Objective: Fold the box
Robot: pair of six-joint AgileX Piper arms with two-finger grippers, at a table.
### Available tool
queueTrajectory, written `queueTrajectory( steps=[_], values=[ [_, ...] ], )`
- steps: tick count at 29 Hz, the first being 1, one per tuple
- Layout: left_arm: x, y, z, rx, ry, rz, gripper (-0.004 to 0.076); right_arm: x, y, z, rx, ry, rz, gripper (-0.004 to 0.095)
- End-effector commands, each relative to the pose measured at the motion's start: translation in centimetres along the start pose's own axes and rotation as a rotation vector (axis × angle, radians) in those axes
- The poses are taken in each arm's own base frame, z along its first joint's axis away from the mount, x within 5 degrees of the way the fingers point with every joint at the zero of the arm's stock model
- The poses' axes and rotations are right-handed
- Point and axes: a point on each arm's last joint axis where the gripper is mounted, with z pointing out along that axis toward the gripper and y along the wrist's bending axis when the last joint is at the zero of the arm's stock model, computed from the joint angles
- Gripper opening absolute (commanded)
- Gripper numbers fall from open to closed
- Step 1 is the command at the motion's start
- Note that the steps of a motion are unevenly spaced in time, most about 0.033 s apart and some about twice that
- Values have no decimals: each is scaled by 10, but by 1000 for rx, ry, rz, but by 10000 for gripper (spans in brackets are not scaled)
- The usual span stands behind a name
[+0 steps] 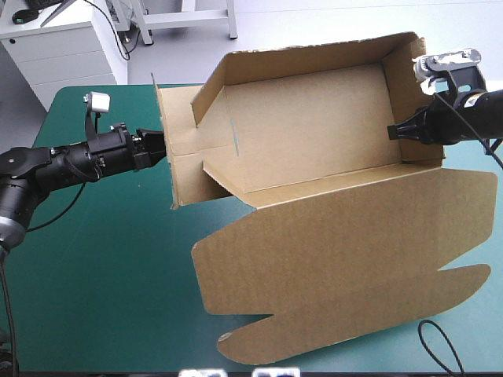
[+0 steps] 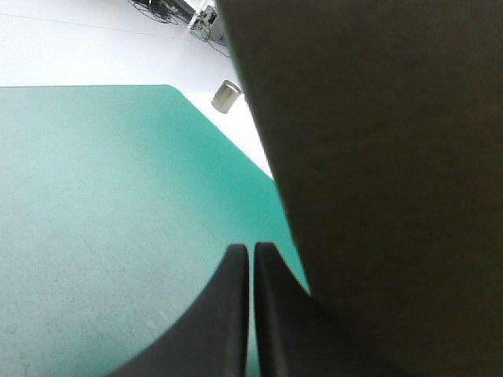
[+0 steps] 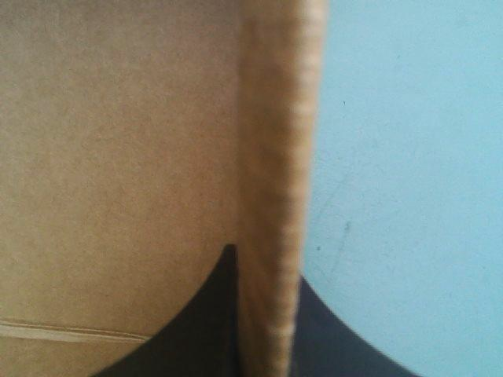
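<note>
The brown box [image 1: 314, 129] stands as an open tray with its walls raised at the table's far side. Its wide lid [image 1: 338, 259] lies flat toward the front edge. My left gripper [image 1: 159, 148] is shut with nothing between its fingers, its tip at the outer face of the tray's left wall. In the left wrist view the shut gripper [image 2: 251, 251] points along the teal-green cover, with the box wall [image 2: 393, 196] close beside it. My right gripper [image 1: 394, 130] is shut on the tray's right wall. The right wrist view shows the wall's edge [image 3: 275, 157] between the fingers of the gripper [image 3: 263, 263].
Bare teal-green cover [image 1: 94, 275] stretches across the left and front left of the table. The lid's flaps reach close to the table's front edge and right edge.
</note>
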Motion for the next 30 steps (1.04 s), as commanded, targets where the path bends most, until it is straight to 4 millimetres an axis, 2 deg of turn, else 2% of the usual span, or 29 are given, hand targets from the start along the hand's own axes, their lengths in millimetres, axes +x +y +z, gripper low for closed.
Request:
queueTrajectory(
  steps=[1,8,18,20,22,27,30],
  values=[
    [-14,-40,1,167,-21,67,8,-3,9,-22,-16,-74,3,-17],
    [-25,-64,10,213,1,138,37,-3,9,-22,-16,-74,5,-17],
    [-27,-65,10,193,21,142,45,-3,9,-22,-20,-75,9,-17],
    [-26,-66,10,200,32,145,98,-3,10,-22,-26,-77,11,-17],
    [-26,-68,11,211,35,147,188,-4,10,-22,-29,-78,11,-14],
    [-27,-72,15,232,16,134,484,-4,11,-22,-38,-81,17,-13],
    [-31,-76,14,266,-25,114,510,-5,18,-19,-24,-76,-3,-13]
  ],
)
